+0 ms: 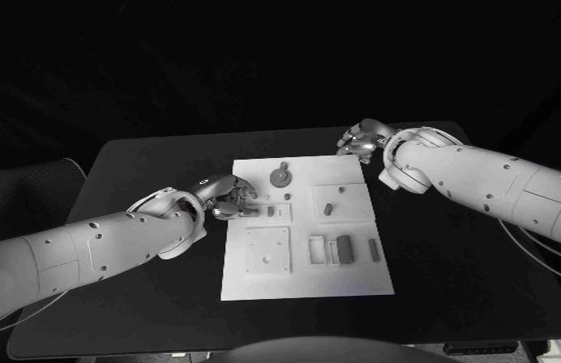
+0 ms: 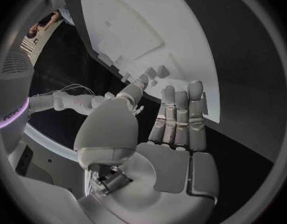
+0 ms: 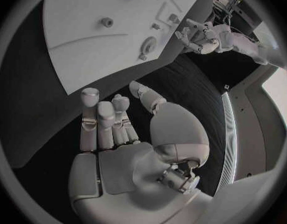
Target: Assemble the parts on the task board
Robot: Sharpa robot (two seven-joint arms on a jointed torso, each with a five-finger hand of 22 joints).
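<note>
The left hand (image 1: 222,198) is seen at the left edge of the task board (image 1: 263,278), fingers extended in the left wrist view and nothing held. A small part (image 1: 270,211) lies just beside its fingertips. The right hand (image 1: 361,142) is kept off the board's far right corner, on the tabletop (image 1: 140,156), loosely open and empty. The step is judged a reach; next a closing pinch on that part is called for.
</note>
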